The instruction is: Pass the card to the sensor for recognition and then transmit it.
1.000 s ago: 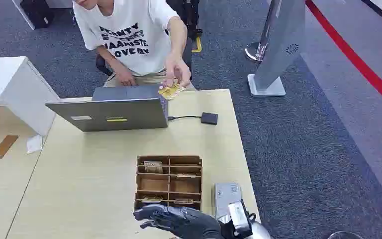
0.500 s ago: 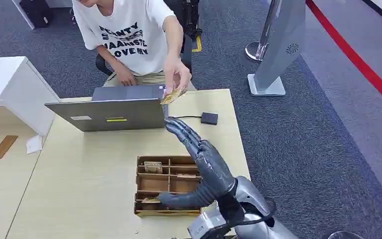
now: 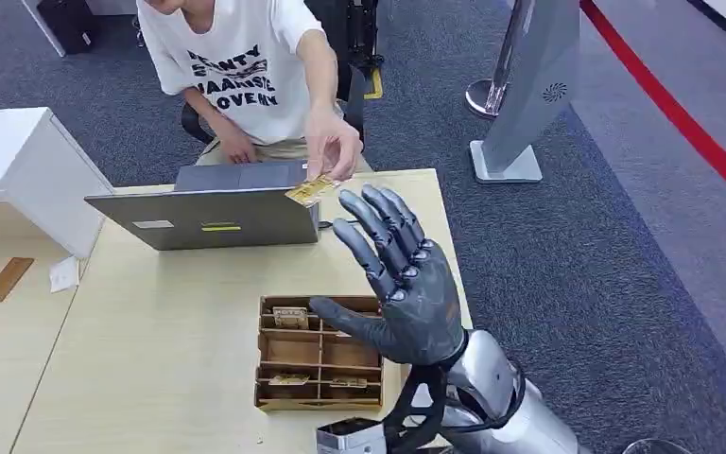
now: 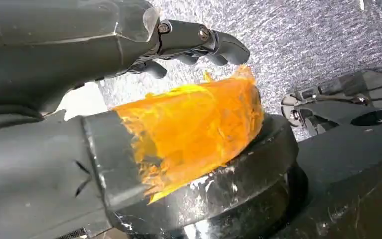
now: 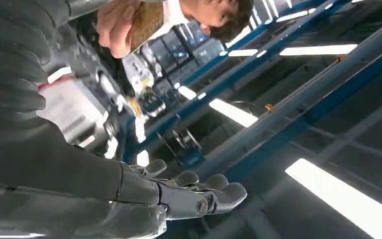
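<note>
Right hand point(image 3: 406, 288) is rising over the table point(image 3: 151, 322) with its palm turned forward and its fingers spread wide apart — we are recording it as holding nothing. Taking the laptop point(image 3: 210, 216) as our landmark, the hand is hanging just beyond the laptop's right end, above the wooden card tray point(image 3: 319, 352) that is sitting in front of the laptop.

A person's hand point(image 3: 333, 140) is holding the card point(image 3: 309, 190) out at the laptop's upper right corner, near our fingertips point(image 3: 367, 200) but apart from them. The small black sensor point(image 3: 397, 224), cabled to the laptop, is lying on the table to the laptop's right, partly behind our raised hand.

We are judging the card to be thin, light, stiff and fairly smooth — liable to slip or tilt in a loose hold. We are advising a pinch between thumb and finger pads on the free edge, away from the person's fingers, leaving one flat face exposed for the sensor.

Left hand point(image 4: 199, 42) is hanging low toward the carpet, fingers open and holding nothing.
</note>
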### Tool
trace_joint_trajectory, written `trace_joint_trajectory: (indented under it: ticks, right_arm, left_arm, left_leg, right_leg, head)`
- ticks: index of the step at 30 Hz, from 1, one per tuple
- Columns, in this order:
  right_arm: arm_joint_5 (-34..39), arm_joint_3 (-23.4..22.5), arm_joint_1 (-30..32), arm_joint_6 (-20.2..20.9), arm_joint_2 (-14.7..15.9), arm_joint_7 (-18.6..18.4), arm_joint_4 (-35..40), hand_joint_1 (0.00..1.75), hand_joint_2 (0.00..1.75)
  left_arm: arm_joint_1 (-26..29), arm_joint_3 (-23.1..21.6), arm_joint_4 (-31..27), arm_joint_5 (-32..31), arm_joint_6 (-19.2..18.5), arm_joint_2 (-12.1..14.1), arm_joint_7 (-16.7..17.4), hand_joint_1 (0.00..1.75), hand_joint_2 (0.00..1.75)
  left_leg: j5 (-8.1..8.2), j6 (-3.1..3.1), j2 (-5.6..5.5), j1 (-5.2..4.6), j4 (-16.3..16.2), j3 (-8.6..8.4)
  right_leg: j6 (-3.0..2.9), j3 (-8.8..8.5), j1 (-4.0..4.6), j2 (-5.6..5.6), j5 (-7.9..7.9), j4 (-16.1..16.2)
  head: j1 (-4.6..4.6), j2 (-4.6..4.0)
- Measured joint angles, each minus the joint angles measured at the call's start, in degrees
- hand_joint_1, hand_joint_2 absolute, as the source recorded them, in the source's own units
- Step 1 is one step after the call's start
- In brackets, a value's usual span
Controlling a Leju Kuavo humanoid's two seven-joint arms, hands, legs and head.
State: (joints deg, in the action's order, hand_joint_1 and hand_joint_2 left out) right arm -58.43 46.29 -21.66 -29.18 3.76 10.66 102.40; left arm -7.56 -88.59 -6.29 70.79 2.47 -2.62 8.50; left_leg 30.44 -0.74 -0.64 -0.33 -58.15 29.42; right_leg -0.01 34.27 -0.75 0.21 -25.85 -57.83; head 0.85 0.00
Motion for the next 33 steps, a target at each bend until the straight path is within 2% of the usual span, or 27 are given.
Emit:
trace_joint_trajectory:
  ticks: [5,9,16,23,28,29,30,31,33]
  right_arm:
    - [-1.67,0.72,-2.61,0.09,0.0,-0.94,-2.73,0.0,1.75]
    - [-6.62,1.46,-5.21,1.84,-0.02,-4.02,-5.55,0.0,1.75]
    - [-12.24,2.03,-12.62,3.37,-0.81,-8.26,-17.29,0.0,1.75]
    - [-14.93,1.44,-17.13,3.34,-1.53,-10.23,-26.82,0.0,1.75]
    - [-15.54,0.39,-18.9,3.45,-1.77,-10.88,-30.51,0.0,1.75]
    - [-15.58,0.35,-19.11,3.43,-1.79,-10.88,-30.93,0.1,1.75]
    - [-15.62,0.28,-19.31,3.43,-1.84,-10.93,-31.39,1.68,1.75]
    - [-15.89,0.17,-19.45,3.43,-1.92,-10.99,-31.78,1.75,1.75]
    - [-16.1,-0.31,-19.7,3.3,-2.12,-11.17,-32.72,1.75,1.75]
  left_arm:
    - [0.0,0.0,0.0,-0.57,-0.07,-0.02,0.22,0.0,0.0]
    - [-0.06,0.0,0.0,-2.34,-0.55,0.0,0.57,0.0,0.0]
    - [-0.62,0.0,0.0,-5.2,-1.2,0.02,1.22,0.0,0.0]
    - [-0.97,0.0,0.0,-6.69,-1.86,0.07,1.88,0.0,0.0]
    - [-1.11,0.0,0.0,-7.04,-1.97,0.09,2.03,0.0,0.0]
    - [-1.14,0.0,0.0,-7.04,-1.97,0.09,2.03,0.0,0.0]
    - [-1.18,0.0,0.0,-7.06,-1.97,0.09,2.03,0.0,0.0]
    - [-1.2,0.0,0.0,-7.12,-1.97,0.09,2.03,0.0,0.0]
    - [-1.28,0.0,0.0,-7.19,-1.99,0.09,2.03,0.0,0.0]
  left_leg:
    - [-0.01,0.0,-0.02,0.0,0.0,0.01]
    - [0.0,0.0,0.0,0.0,0.0,0.02]
    - [-0.05,0.02,-0.03,0.0,-0.01,0.01]
    - [-0.05,0.02,-0.02,0.0,-0.02,0.01]
    - [-0.05,0.02,-0.02,0.0,-0.02,0.01]
    - [-0.05,0.02,-0.02,0.0,-0.02,0.01]
    - [-0.05,0.02,-0.02,0.0,-0.02,0.01]
    - [-0.05,0.02,-0.02,0.0,-0.02,0.01]
    - [-0.05,0.02,-0.02,0.0,-0.02,0.0]
  right_leg:
    - [0.0,-0.01,0.0,-0.02,0.0,-0.01]
    - [0.0,0.0,0.0,0.0,0.0,-0.02]
    - [-0.05,-0.01,0.0,-0.03,0.05,-0.02]
    - [-0.05,0.0,0.0,-0.02,0.05,-0.03]
    - [-0.05,0.0,0.0,-0.02,0.05,-0.02]
    - [-0.05,0.0,0.0,-0.02,0.05,-0.02]
    - [-0.05,0.0,0.0,-0.02,0.05,-0.02]
    - [-0.05,0.0,0.0,-0.02,0.05,-0.02]
    - [-0.05,0.0,0.0,-0.02,0.05,-0.02]
  head:
    - [0.0,0.0]
    - [0.0,0.0]
    - [0.04,0.0]
    - [0.0,0.0]
    - [-0.02,0.0]
    - [0.0,0.0]
    - [0.0,0.0]
    - [0.0,0.0]
    - [0.0,0.0]
